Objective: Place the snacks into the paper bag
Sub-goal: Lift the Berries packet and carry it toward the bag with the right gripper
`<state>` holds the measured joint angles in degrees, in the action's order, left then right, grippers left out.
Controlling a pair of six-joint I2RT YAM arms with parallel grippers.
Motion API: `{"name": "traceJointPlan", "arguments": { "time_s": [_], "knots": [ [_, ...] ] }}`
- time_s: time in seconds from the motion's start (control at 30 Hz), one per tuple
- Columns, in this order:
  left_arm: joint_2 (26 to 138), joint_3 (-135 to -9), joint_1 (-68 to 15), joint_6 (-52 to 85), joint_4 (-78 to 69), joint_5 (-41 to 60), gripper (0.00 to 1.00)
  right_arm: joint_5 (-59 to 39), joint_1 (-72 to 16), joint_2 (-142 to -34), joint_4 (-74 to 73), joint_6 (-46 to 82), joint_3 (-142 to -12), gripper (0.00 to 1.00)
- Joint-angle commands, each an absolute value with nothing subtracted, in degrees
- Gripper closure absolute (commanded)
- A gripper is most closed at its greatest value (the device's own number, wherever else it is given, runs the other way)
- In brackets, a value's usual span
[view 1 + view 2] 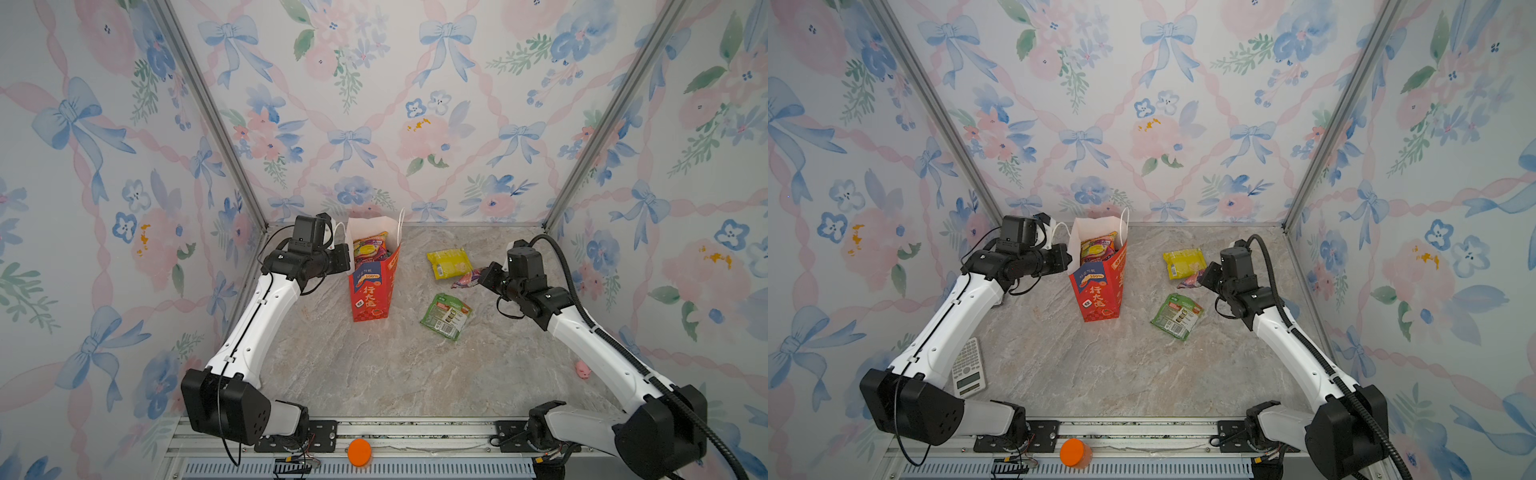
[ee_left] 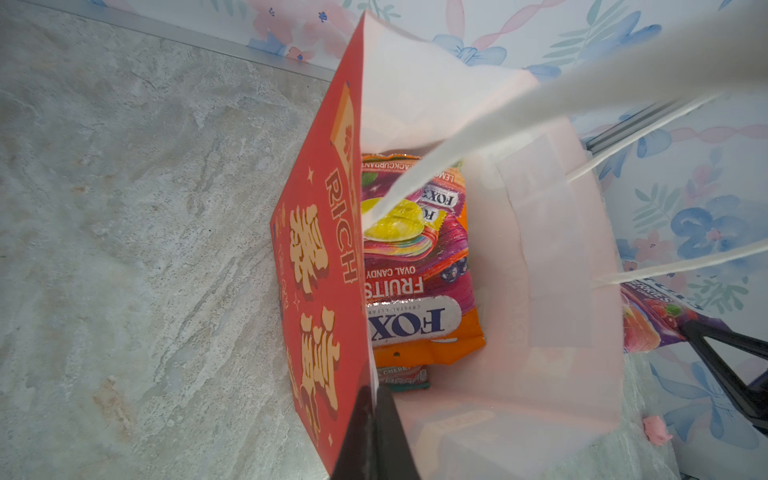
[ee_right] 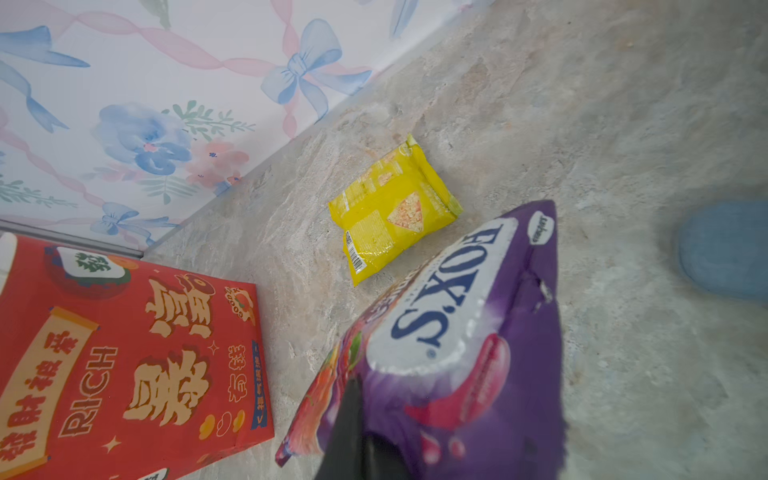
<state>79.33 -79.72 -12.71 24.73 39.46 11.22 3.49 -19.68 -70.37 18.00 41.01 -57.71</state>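
The red paper bag (image 1: 372, 291) (image 1: 1098, 291) stands upright at the back left of the table, its mouth open. My left gripper (image 1: 345, 257) (image 2: 374, 395) is shut on the bag's left wall (image 2: 320, 249) at the rim. Inside the bag lie an orange and magenta FOX'S packet (image 2: 415, 266) (image 1: 370, 249) and a teal-edged one beneath it. My right gripper (image 1: 482, 276) (image 3: 361, 415) is shut on a purple FOX'S packet (image 3: 457, 332) (image 1: 465, 279), held above the table to the right of the bag. A yellow packet (image 1: 449, 262) (image 3: 395, 216) and a green packet (image 1: 445, 316) (image 1: 1177, 316) lie flat on the table.
A calculator (image 1: 968, 368) lies beside the left arm near the left wall. A small pink item (image 1: 582, 369) sits by the right wall. An orange cylinder (image 1: 359, 452) rests on the front rail. A bluish-grey object (image 3: 725, 249) shows blurred in the right wrist view. Floral walls enclose three sides.
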Motion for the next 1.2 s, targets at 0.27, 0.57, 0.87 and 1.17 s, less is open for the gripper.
{"name": "traceJointPlan", "arguments": {
  "time_s": [0.27,0.57,0.87,1.17],
  "knots": [
    [78.65,-78.62,-12.56,25.48,42.04,11.87,1.00,-2.95,-26.03,-74.80,22.02,31.32,-72.60,1.00],
    [78.68,-78.66,-12.55,25.28,42.03,11.91,1.00,-10.36,-30.14,-78.12,21.25,27.88,-82.24,1.00],
    [78.67,-78.82,-12.54,25.34,42.09,11.87,1.00,-17.22,-34.74,-79.71,21.03,24.44,-90.68,1.00],
    [78.85,-79.08,-12.53,25.40,42.02,12.21,1.00,-22.96,-39.76,-82.48,21.73,21.43,-97.89,1.00]
  ]
}}
